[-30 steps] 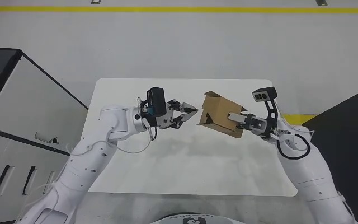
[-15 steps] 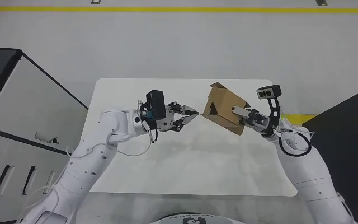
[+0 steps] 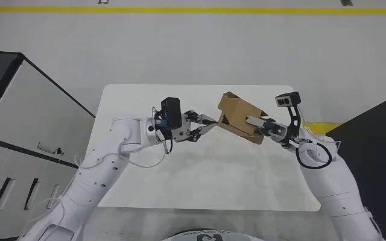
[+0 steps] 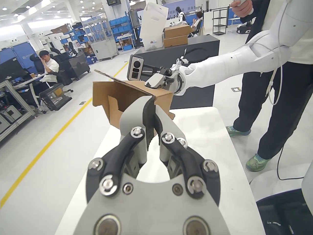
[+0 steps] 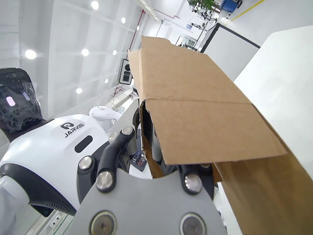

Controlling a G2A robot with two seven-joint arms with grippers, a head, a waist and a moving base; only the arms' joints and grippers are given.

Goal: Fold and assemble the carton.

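Note:
The brown carton point(image 3: 237, 112) hangs tilted above the right half of the white table point(image 3: 181, 181), its open end toward the left arm. My right gripper point(image 3: 253, 122) is shut on one wall of the carton point(image 5: 195, 113), with the cardboard between its fingers point(image 5: 137, 128). My left gripper point(image 3: 210, 123) has its fingers together, tips at the lower corner of the carton's open end. In the left wrist view those tips point(image 4: 150, 103) overlap the carton point(image 4: 117, 94) at its front edge. I cannot tell whether they touch a flap.
The table's front and left parts point(image 3: 157, 187) are bare. A black-framed panel point(image 3: 24, 90) stands off the table's left side, and a dark block point(image 3: 362, 129) off its right side.
My left gripper stayed shut and moved right, up to the carton. The right gripper turned the carton and shifted it slightly up the table.

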